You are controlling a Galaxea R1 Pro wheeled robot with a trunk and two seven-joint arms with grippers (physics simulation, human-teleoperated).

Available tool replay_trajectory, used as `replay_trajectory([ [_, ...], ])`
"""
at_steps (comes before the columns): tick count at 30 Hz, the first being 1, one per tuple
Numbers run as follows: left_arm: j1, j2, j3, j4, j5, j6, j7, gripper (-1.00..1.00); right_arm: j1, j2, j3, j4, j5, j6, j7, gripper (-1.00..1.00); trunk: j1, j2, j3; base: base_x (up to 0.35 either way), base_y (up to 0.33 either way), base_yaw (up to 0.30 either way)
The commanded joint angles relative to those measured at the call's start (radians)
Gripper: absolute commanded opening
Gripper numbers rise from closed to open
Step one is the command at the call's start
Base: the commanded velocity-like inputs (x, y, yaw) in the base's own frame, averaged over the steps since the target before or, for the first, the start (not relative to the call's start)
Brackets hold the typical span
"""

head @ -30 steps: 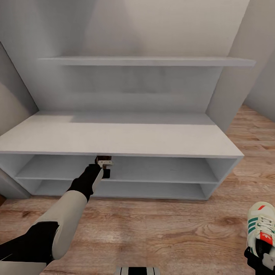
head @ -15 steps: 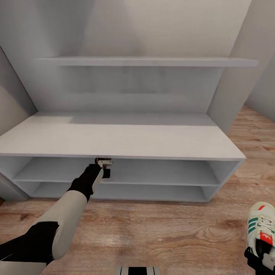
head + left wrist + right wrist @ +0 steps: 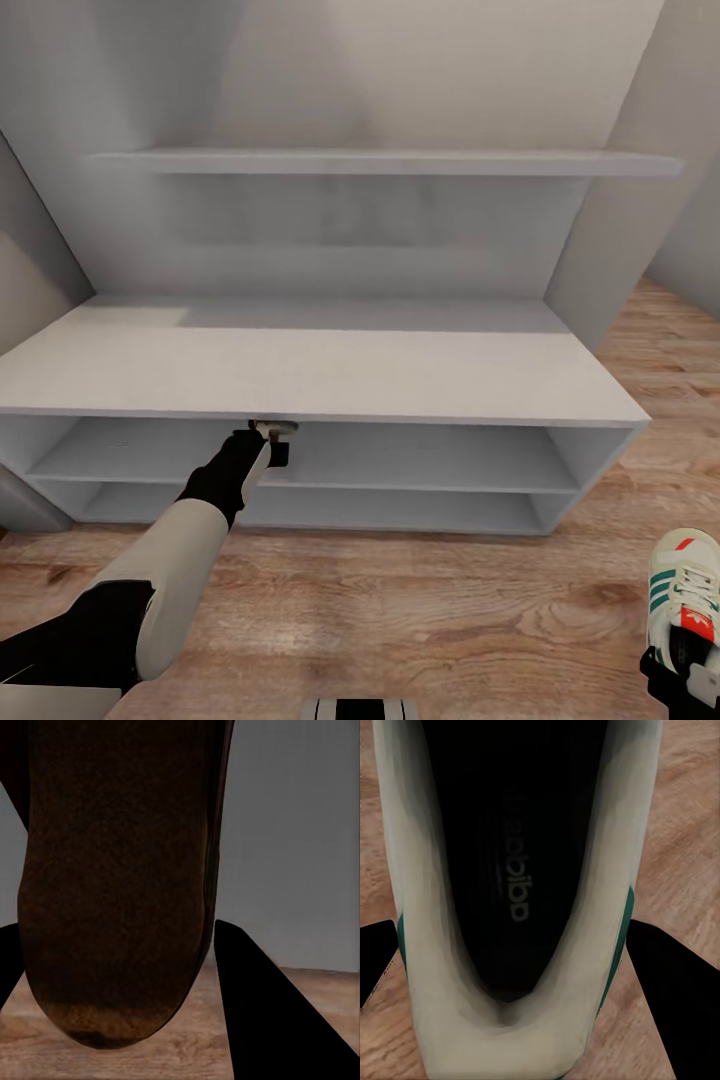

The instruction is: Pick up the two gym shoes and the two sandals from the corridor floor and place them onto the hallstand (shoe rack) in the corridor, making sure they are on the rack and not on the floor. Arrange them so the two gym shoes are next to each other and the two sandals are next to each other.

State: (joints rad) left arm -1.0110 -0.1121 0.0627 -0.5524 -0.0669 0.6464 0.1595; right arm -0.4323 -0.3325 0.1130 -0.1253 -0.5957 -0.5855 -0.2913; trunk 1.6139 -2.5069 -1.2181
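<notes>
Right gripper [image 3: 683,678] clamped on a gym shoe [image 3: 685,590] low over corridor floor [image 3: 440,610], left gripper [image 3: 270,432] closed on brown sandal [image 3: 120,877] at hallstand [image 3: 320,365] upper slot, under bench top.

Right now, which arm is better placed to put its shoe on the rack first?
Left. Its end effector holds a sandal at the hallstand's upper shelf slot. The right end effector, gripping a gym shoe, is low over the floor, away from the rack.
</notes>
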Motion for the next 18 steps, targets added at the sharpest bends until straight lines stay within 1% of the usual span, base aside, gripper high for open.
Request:
replay_trajectory([
  [1, 0.0, -0.001, 0.006, -0.001, -0.01, 0.005, -0.005, -1.0, 0.0, 0.0, 0.008, -0.001, -0.003, 0.0, -0.008, -1.0, 0.0, 0.0, -0.001, 0.093, 0.0, 0.0],
  [18, 0.0, -0.001, 0.007, -0.002, -0.01, 0.004, -0.005, -1.0, 0.0, 0.0, 0.008, -0.001, -0.002, 0.0, -0.008, -1.0, 0.0, 0.0, -0.001, 0.009, 0.0, 0.0],
])
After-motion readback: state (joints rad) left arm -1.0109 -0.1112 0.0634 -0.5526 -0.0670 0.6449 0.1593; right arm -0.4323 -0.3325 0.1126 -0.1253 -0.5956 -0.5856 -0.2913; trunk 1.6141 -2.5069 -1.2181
